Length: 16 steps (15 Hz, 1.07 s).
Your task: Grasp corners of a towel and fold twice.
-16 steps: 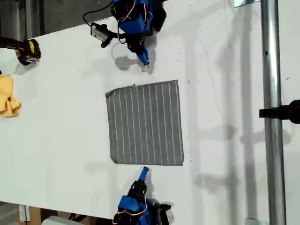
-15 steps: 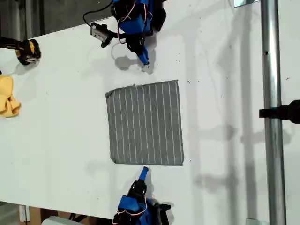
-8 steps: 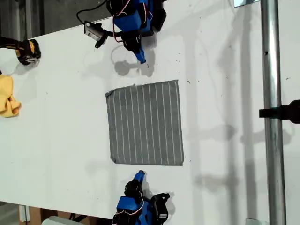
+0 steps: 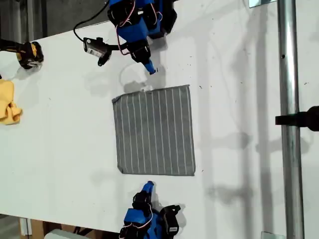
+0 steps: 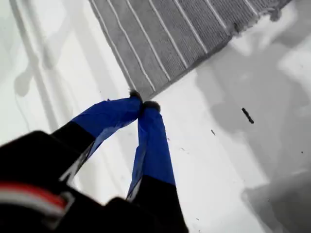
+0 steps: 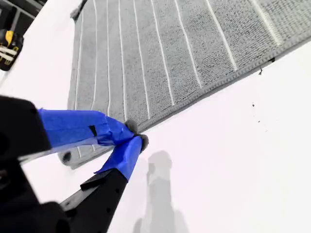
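The grey striped towel [image 4: 154,130] [image 5: 184,34] [image 6: 160,53] lies flat and unfolded on the white table [image 4: 60,149]. All of its corners rest on the table, and the one at the exterior view's upper left [image 4: 114,99] [image 6: 77,10] is slightly curled. My first gripper [image 4: 151,69] [image 5: 143,104] is shut and empty. It hovers just off the towel's edge nearest the top of the exterior view. My second gripper [image 4: 147,186] [image 6: 136,133] is also shut and empty, just off the opposite edge near the bottom of the exterior view.
A small yellow cloth [image 4: 7,102] and a black-and-yellow tool [image 4: 27,52] [image 6: 6,43] lie at the exterior view's left edge. A metal pole [image 4: 288,124] with a black clamp [image 4: 304,118] runs down that view's right side.
The first arm has swung toward the exterior view's left, its gripper lifting off the table. The second gripper has drawn back a little from the towel's edge. The towel has not moved.
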### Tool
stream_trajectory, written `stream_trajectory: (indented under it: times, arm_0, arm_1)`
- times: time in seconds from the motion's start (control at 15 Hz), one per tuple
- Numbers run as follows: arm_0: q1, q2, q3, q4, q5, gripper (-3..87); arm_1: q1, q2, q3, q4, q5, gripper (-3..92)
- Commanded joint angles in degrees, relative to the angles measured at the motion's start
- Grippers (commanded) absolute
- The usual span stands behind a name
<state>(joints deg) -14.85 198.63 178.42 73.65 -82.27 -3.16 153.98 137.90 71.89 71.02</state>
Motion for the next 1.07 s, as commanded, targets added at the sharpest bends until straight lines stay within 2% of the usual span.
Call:
stream_trajectory:
  times: [0.0, 0.27, 0.47, 0.6, 0.93, 1.0]
  arm_0:
    - [-0.79, 0.26, 0.26, 0.35, -0.44, -1.3]
    - [-0.7, 0.26, 0.26, 0.35, -0.7, -1.3]
    - [-0.53, 0.26, 0.26, 0.35, -1.05, -1.3]
    - [-0.53, 0.26, 0.26, 0.35, -1.14, -1.3]
    - [-0.53, 0.26, 0.26, 0.35, -1.14, -1.3]
    - [-0.53, 0.26, 0.26, 0.35, -1.14, -1.3]
  arm_1:
    - [-2.37, -9.49, -11.78, -0.88, -7.12, -0.1]
    - [-5.98, -27.42, -29.09, 1.32, -19.51, -0.1]
    - [-9.14, -38.06, -40.87, 5.8, -25.49, -0.1]
    - [-10.99, -44.21, -47.81, 9.93, -27.16, -0.1]
    - [-14.33, -50.54, -55.2, 13.45, -27.95, -0.1]
    - [-14.15, -50.89, -55.11, 13.62, -27.33, 3.1]
